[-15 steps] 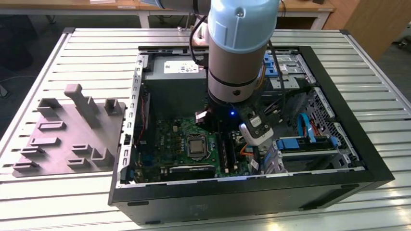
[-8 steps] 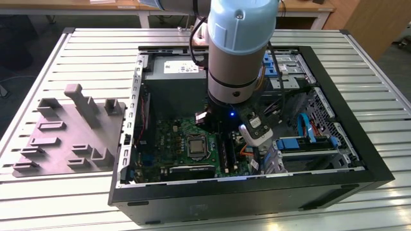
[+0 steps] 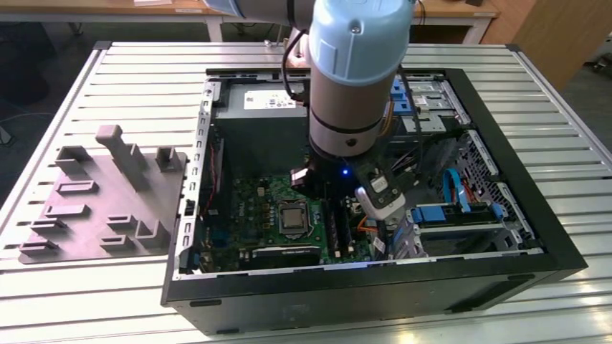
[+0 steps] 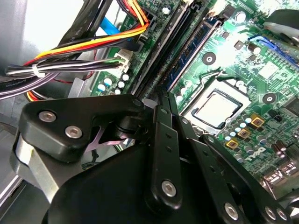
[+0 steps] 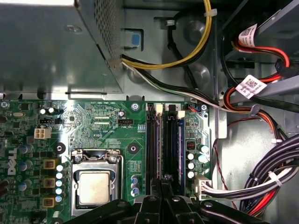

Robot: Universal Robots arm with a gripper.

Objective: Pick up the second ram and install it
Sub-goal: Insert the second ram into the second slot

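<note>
Slatted metal covers the table point(image 3: 535, 93), and an open black computer case point(image 3: 560, 261) lies on it with its side off so the arm can come straight down onto the green motherboard point(image 3: 254, 215). At the exterior view's left, outside the case, a grey holder point(image 3: 96, 204) with upright pegs and shallow pockets sits on the slats, apparently a rack for parts waiting their turn. The arm stands over the middle of the case with the gripper point(image 3: 380, 204) lowered just right of the processor socket point(image 3: 291, 217), directly above the black memory slots point(image 5: 164, 140). That position suits pressing a stick down along a slot's length. In the first wrist view the second ram point(image 5: 180, 144) appears as a thin blue edge standing in the slot nearest the cable side, running away from the gripper point(image 5: 163, 205) at the frame's lower edge. In the second wrist view it shows as a blue strip point(image 4: 194, 44) among the slots. I judge it to be in its slot, but whether it is fully latched is unclear. The black finger links meet closely, yet I cannot tell whether the tips are together or clamped on anything. Bundled cables point(image 5: 261, 172) lie off to the side, clear of the slots.
</note>
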